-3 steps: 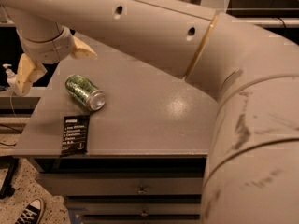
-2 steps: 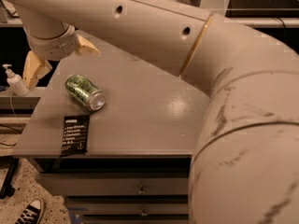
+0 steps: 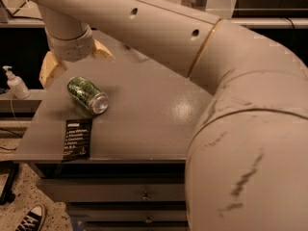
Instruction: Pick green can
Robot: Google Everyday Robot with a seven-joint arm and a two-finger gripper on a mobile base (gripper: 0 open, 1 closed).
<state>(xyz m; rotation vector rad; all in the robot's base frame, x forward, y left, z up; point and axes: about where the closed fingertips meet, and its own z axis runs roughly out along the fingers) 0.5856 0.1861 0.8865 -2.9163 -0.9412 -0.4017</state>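
Camera view: the gripper [image 3: 76, 66] hangs over the far left of the grey table [image 3: 144, 129]. Its two tan fingers [image 3: 48, 70] are spread wide and hold nothing, and the wrist hides their bases. The green can [image 3: 87, 95] lies on its side just in front of the gripper, near a black packet [image 3: 77, 138]. The arm [image 3: 231, 129] hides the table's right side.

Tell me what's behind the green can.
The end effector, open, hangs just behind the green can, over the table. The arm covers the table's far part; anything there is hidden.
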